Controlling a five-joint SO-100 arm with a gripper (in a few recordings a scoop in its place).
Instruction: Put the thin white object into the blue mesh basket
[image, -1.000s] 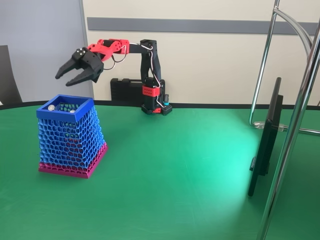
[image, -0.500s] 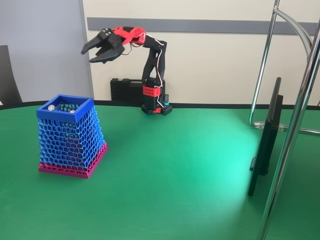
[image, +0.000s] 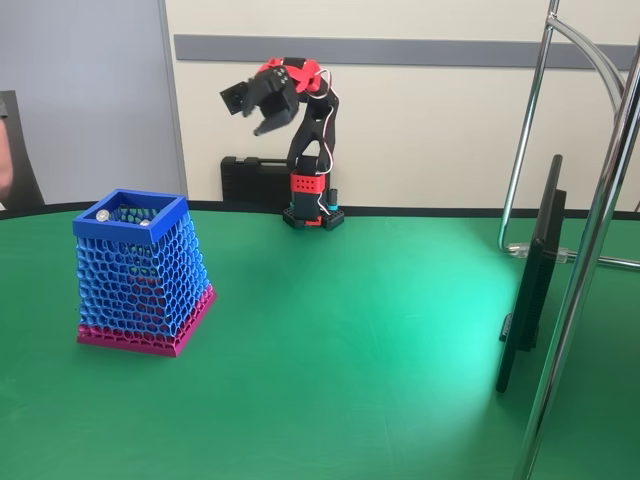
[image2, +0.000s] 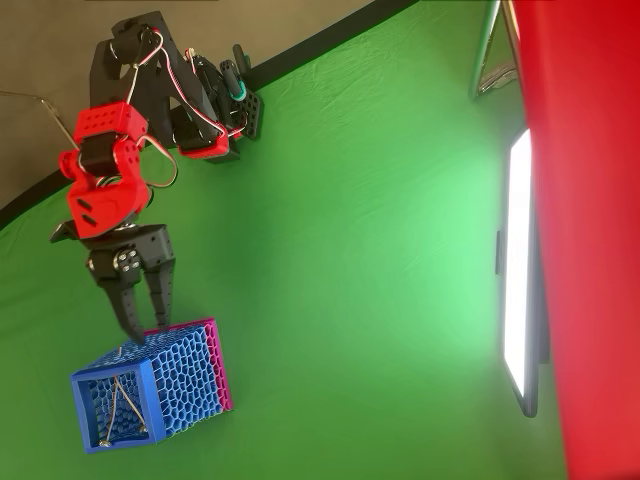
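Thin white wire-like sticks lie inside the tall blue honeycomb-mesh basket: from the overhead view you can see pale slender lines crossing within its square opening, and in the fixed view you can make out a small round bead resting at the solid blue rim. How many sticks are in there you cannot tell. Your basket stands upright on the green table, resting on its magenta mesh base band, at the left of the fixed view.

Your red and black gripper is raised high in the fixed view, above the arm's base at the far edge of the table and well apart from the basket. Its two black fingers are spread apart, and you are holding nothing between them. In the overhead view the gripper points toward the basket, its fingertips showing just beside the magenta band.

A dark flat screen stands on edge at the right of the table, beside chrome tubes.
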